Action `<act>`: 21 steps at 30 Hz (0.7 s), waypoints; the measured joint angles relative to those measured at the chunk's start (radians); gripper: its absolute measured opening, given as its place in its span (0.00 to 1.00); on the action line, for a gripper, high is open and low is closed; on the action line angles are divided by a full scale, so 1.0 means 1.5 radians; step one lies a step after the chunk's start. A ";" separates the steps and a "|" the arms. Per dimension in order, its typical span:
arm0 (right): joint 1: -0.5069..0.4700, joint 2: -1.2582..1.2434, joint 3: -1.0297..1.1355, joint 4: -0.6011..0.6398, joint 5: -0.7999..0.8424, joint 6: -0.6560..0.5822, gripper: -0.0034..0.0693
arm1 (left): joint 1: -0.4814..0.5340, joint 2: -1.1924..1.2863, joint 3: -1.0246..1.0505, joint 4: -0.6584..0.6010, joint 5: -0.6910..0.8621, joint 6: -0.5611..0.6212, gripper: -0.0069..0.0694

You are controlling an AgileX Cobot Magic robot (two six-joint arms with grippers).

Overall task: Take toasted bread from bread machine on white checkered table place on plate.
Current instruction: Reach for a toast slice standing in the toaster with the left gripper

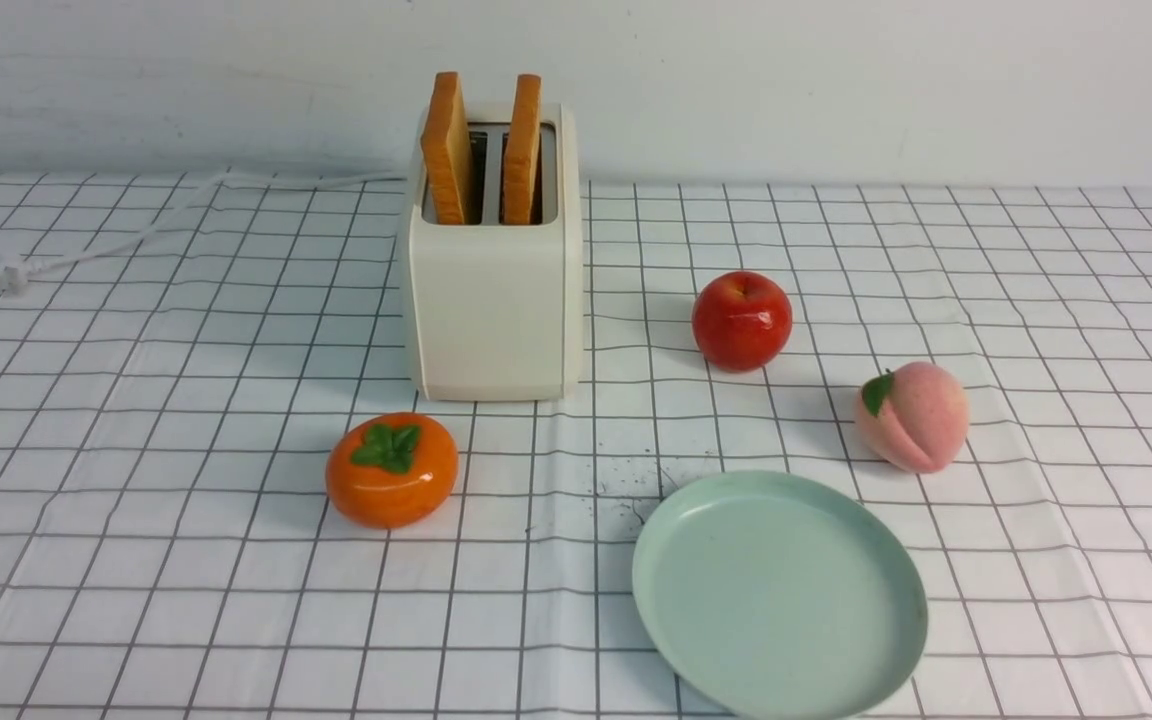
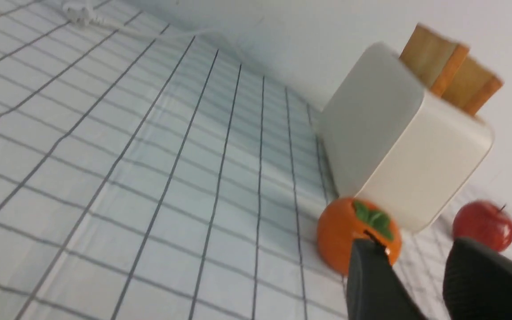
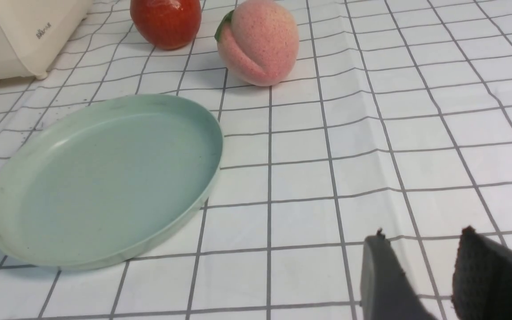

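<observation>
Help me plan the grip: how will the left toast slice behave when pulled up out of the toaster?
Probably stiff: the left slice stands straight, edges crisp, no sag. Likely light, being thin for its face. Its lower part sits in the toaster slot, so a tilted pull might catch.

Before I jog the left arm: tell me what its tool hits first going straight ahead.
Most likely the orange persimmon, just ahead of the left tool; the bread machine stands behind it.

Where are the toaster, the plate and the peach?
toaster (image 1: 494, 310), front view, its plain front face.
plate (image 1: 786, 600), front view, its bare middle.
peach (image 1: 914, 418), front view, its pink skin.
</observation>
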 joint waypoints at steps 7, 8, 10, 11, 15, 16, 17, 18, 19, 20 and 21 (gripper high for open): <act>0.000 0.000 0.000 0.000 0.000 0.000 0.38 | 0.000 0.000 0.000 -0.028 -0.034 -0.015 0.40; 0.000 0.000 0.000 0.000 0.000 0.000 0.38 | 0.000 0.000 0.000 -0.033 -0.035 -0.021 0.40; 0.000 0.000 0.000 0.000 0.000 0.000 0.38 | 0.000 0.000 0.000 -0.041 -0.035 -0.029 0.40; 0.000 0.000 0.000 0.000 0.000 0.000 0.38 | 0.000 0.000 0.000 -0.043 -0.035 -0.031 0.40; 0.000 0.000 0.000 -0.003 0.000 -0.001 0.38 | 0.000 0.000 0.000 -0.058 -0.042 -0.034 0.40; 0.000 0.000 0.000 -0.008 -0.001 -0.004 0.38 | 0.000 0.000 0.000 -0.062 -0.045 -0.034 0.40; 0.000 0.000 0.000 -0.016 -0.003 -0.009 0.38 | 0.000 0.000 0.000 -0.075 -0.047 -0.034 0.40; 0.000 0.000 0.000 -0.021 -0.004 -0.014 0.38 | 0.000 0.000 0.000 -0.088 -0.049 -0.034 0.40; 0.000 0.000 0.000 -0.027 -0.009 -0.017 0.38 | 0.000 0.000 0.000 -0.101 -0.049 -0.034 0.40; 0.000 0.000 0.000 -0.029 -0.013 -0.018 0.38 | 0.000 0.000 0.000 -0.120 -0.053 -0.036 0.40; 0.000 0.000 0.001 -0.023 -0.021 -0.011 0.38 | 0.000 0.000 0.000 -0.147 -0.053 -0.036 0.40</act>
